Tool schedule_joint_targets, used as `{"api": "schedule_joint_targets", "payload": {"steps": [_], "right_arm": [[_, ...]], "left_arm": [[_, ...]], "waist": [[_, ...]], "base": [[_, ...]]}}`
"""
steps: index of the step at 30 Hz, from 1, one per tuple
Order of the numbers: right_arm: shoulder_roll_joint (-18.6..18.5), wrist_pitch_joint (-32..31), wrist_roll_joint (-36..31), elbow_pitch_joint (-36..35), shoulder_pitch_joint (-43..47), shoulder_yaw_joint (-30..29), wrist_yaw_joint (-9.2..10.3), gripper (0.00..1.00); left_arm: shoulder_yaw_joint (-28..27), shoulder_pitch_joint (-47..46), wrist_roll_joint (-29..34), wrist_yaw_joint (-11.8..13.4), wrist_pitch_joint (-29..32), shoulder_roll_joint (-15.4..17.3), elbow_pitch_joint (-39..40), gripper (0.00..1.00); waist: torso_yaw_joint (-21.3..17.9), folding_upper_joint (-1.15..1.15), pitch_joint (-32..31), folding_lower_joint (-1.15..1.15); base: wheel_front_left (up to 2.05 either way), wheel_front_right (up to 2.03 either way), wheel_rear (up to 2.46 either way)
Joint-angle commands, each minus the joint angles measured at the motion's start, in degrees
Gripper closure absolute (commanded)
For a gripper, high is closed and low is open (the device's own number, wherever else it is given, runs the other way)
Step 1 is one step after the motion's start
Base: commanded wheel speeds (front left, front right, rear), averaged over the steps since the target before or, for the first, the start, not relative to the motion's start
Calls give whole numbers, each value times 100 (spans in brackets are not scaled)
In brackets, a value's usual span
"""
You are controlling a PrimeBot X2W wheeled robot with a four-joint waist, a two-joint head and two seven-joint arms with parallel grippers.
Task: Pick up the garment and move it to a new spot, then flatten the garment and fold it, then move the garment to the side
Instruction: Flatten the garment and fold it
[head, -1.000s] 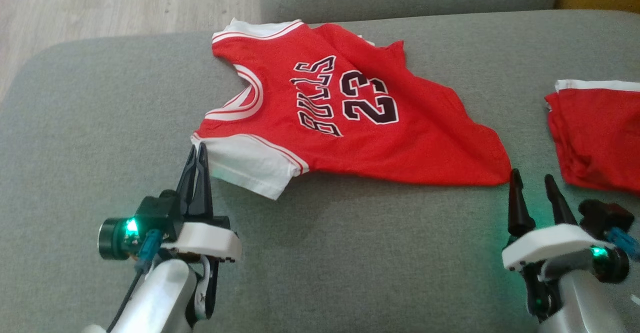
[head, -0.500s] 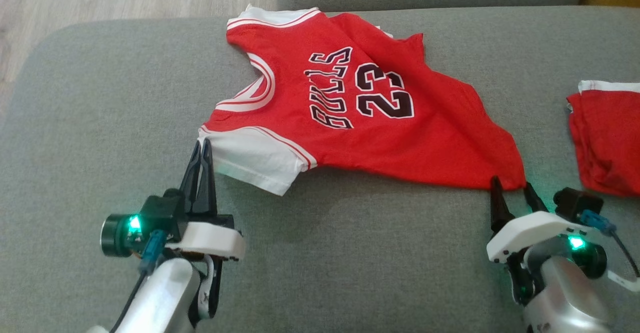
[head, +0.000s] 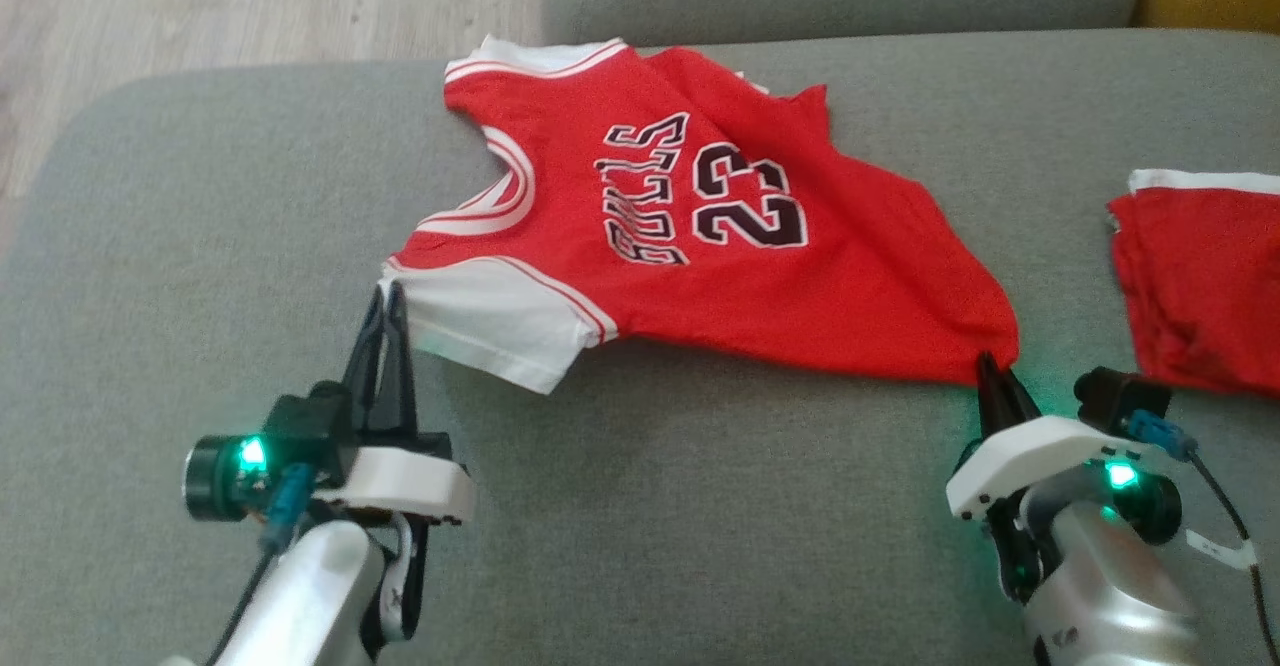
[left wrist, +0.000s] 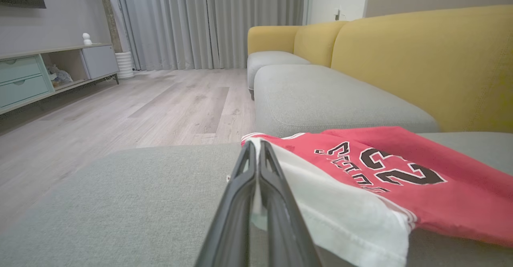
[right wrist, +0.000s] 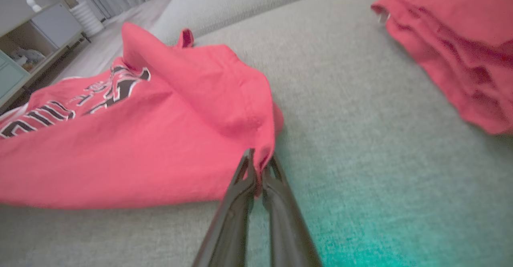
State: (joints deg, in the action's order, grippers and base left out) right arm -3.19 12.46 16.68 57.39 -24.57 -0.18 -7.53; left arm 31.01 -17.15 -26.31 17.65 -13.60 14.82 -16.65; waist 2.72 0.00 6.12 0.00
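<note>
The garment (head: 700,256) is a red jersey with white sleeves and a black "23", spread on the grey sofa seat (head: 650,506). My left gripper (head: 388,291) is shut on the white sleeve's edge at the jersey's near left corner; the left wrist view shows the white cloth (left wrist: 340,211) pinched between the left gripper's (left wrist: 256,146) dark fingers. My right gripper (head: 993,366) is shut on the jersey's near right hem corner. In the right wrist view the red hem (right wrist: 256,138) is bunched between the right gripper's (right wrist: 258,158) tips.
A second red cloth (head: 1200,286) lies folded at the right edge of the seat, also at the top right of the right wrist view (right wrist: 461,58). The yellow backrest (left wrist: 421,66) rises behind. Wooden floor (head: 250,6) lies beyond the seat's far left edge.
My right gripper moved left and down to the hem corner and shut on it; it stood open a second ago. The left gripper stayed shut on the sleeve. The head camera shifted slightly.
</note>
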Motion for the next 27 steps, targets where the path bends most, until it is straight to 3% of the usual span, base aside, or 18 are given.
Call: {"api": "schedule_joint_targets", "payload": {"steps": [1,11,15,21,27], "right_arm": [[31,156,114,-249,-168,245,4,100],[31,246,131,-1760,-122,625,4,100],[-86,199,138,-2722,-224,563,4,100],[-437,-353,56,-4304,-360,517,4,100],[-600,-1238,-87,-5998,-325,292,4,100]], "left_arm": [[-326,-123,-117,22,-8,182,198,100],[-841,-167,-583,-117,-30,369,848,100],[-1094,-460,-768,-170,30,466,1395,100],[-1551,-971,-1035,-90,130,542,2440,100],[-2030,-1410,-1226,211,343,615,3646,100]], "waist": [[-98,0,-141,0],[-387,0,-601,0],[-438,0,-785,0],[-534,0,-985,0],[-658,0,-951,0]], "base": [[0,0,0],[0,0,0],[0,0,0],[0,0,0],[0,0,0]]}}
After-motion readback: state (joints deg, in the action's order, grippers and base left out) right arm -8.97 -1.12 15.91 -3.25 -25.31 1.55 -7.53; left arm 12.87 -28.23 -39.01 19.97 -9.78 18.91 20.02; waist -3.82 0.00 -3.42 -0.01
